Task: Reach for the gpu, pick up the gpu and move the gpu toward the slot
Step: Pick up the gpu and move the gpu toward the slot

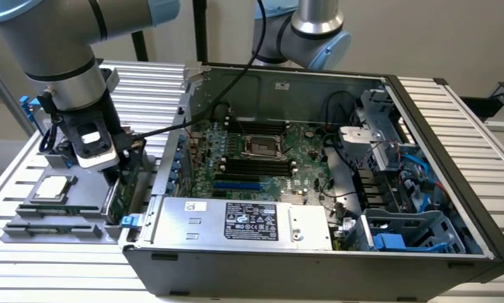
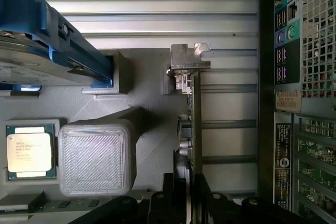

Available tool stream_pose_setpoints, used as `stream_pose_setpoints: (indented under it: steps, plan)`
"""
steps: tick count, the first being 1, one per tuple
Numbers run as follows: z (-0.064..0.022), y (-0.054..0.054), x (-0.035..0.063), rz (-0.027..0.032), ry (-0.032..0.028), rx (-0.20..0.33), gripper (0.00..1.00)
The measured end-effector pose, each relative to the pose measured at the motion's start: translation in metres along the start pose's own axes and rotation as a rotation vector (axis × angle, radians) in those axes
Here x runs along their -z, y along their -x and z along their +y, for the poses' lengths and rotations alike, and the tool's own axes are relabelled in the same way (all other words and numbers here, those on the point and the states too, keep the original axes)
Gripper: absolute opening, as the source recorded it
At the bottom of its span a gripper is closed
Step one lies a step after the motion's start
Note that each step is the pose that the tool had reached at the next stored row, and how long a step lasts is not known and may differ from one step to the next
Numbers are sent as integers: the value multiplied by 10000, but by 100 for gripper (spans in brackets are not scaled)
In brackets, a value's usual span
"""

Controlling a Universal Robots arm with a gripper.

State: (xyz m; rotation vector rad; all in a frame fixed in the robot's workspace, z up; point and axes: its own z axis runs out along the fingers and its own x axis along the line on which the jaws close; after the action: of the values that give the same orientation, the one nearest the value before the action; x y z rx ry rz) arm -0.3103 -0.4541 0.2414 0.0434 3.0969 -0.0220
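The gpu (image 2: pixel 196 108) is a thin green card standing on edge in the grey holder (image 2: pixel 147 103), its silver bracket (image 2: pixel 188 60) at the end away from my wrist. My gripper (image 2: pixel 187 200) sits over the card's near end with a black finger (image 2: pixel 169 198) pressed to each side, shut on it. In the exterior view the gripper (image 1: pixel 122 163) hangs low just outside the case's left wall, and the gpu (image 1: pixel 115 199) still stands in the holder. The blue slot (image 1: pixel 235 186) lies on the motherboard inside the open case.
The open computer case (image 1: pixel 420 189) takes up the exterior view's right, its left wall (image 1: pixel 163 170) close beside the gripper. On the grey tray (image 1: pixel 33 227) lie a square CPU chip (image 1: pixel 52 187) and memory sticks. A hard drive with blue rails (image 2: pixel 47 45) stands behind. A second arm (image 1: pixel 315 31) stands at the back.
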Motion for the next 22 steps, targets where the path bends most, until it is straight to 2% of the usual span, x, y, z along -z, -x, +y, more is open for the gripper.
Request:
stream_pose_setpoints:
  steps: [2, 8, 11, 14, 18, 22]
  plan:
    - [0, 0, 0, 1, 1, 0, 26]
    - [0, 0, -1, 0, 2, -1, 26]
    - [0, -1, 0, 22, 11, -2, 26]
    - [-1, 0, 7, 74, 47, -2, 26]
    - [-4, 1, 19, 151, 124, -5, 26]
    - [-6, 1, 22, 285, 176, -4, 26]
